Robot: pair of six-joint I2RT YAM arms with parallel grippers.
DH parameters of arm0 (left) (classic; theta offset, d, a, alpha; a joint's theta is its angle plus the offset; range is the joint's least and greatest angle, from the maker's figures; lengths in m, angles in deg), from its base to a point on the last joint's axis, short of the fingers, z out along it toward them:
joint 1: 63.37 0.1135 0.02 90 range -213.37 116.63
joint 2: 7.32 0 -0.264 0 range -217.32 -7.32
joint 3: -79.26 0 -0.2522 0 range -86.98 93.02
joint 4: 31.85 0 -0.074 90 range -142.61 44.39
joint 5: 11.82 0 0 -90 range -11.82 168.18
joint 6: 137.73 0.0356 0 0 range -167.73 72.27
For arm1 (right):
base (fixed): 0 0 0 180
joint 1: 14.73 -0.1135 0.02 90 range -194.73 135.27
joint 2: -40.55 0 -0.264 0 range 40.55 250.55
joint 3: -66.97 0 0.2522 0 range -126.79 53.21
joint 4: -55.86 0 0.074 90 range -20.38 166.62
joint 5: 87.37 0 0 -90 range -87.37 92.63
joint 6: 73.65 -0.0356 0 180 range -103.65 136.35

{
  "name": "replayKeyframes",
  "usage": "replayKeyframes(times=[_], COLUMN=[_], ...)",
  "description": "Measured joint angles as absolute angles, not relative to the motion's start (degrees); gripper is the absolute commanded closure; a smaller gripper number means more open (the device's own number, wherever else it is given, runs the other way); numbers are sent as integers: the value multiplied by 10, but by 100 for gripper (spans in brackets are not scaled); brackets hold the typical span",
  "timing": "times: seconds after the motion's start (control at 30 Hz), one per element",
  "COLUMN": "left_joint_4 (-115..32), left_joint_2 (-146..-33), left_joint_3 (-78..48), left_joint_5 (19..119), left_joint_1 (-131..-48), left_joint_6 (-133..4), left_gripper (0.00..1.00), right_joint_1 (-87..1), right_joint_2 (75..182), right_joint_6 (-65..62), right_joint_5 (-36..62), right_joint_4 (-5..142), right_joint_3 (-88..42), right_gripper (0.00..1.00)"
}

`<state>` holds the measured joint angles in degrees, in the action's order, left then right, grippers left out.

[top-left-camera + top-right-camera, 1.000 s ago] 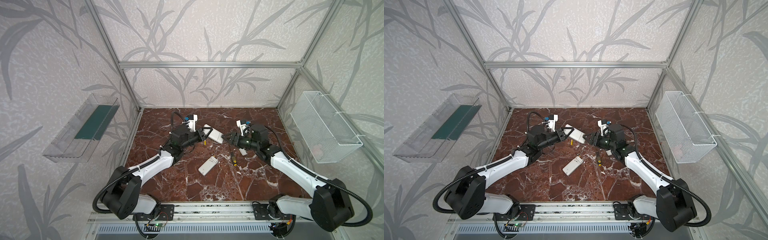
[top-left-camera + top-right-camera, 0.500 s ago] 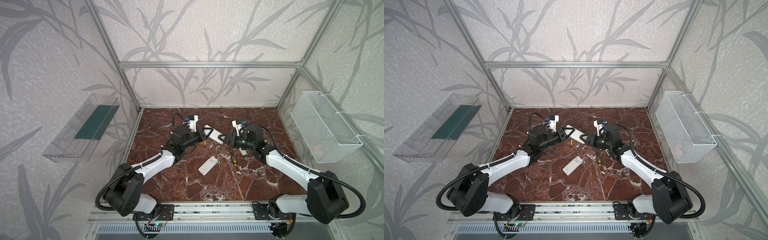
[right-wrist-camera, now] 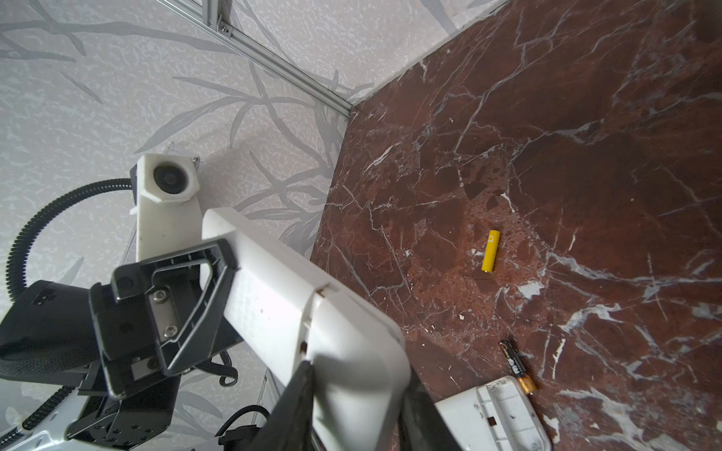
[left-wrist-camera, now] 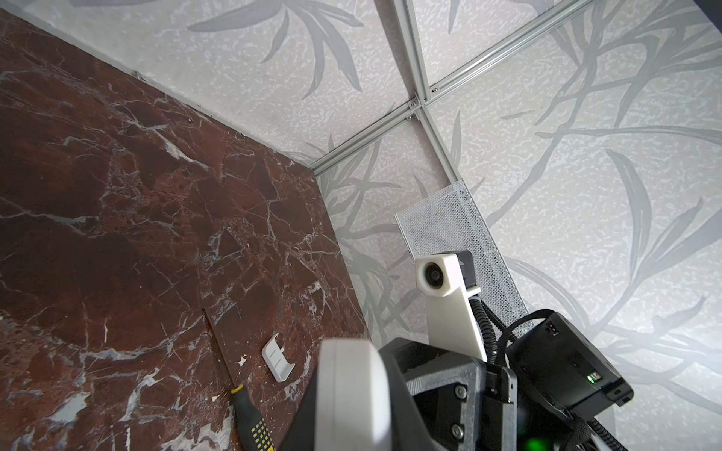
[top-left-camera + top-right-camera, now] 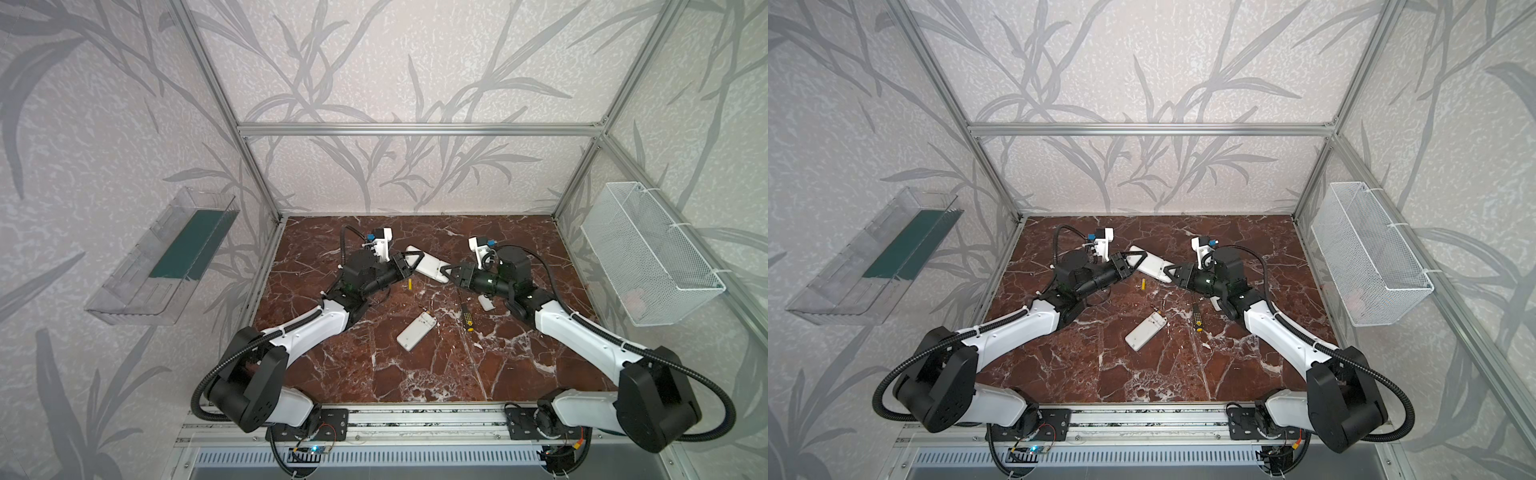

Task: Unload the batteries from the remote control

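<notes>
Our left gripper [image 5: 406,266] clamps one end of the raised remote [image 5: 428,268]. The right gripper [image 5: 446,273] straddles the other end; we cannot tell whether it grips. A yellow battery [image 3: 490,250] and a black battery [image 3: 516,365], its print unreadable, lie on the worktop [image 5: 415,374].

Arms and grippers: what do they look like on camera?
The left arm and right arm match: white shells on the links, black joint housings, a black corrugated cable looping off each shoulder. The left gripper and right gripper are black, with angular open-frame fingers and silver screws. Each wrist carries a white camera mount with a blue connector.
</notes>
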<state>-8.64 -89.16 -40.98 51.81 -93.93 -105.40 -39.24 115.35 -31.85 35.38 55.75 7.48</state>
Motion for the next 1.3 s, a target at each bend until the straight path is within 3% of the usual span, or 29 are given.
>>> replayKeyframes(times=[0.4, 0.83, 1.3], left_joint_4=[-86, -92, -148], left_joint_2=[-911, -919, -919], left_joint_3=[-410, -410, -428], left_joint_5=[523, 519, 526], left_joint_1=[-940, -944, -940], left_joint_6=[-1060, -1062, -1017], left_gripper=[100, 100, 100], right_joint_1=[-395, -406, -305], right_joint_2=[1147, 1149, 1116], right_joint_6=[-295, -284, -170], right_joint_5=[351, 355, 163], right_joint_4=[565, 565, 747], right_joint_3=[75, 75, 73], right_gripper=[78, 95, 100])
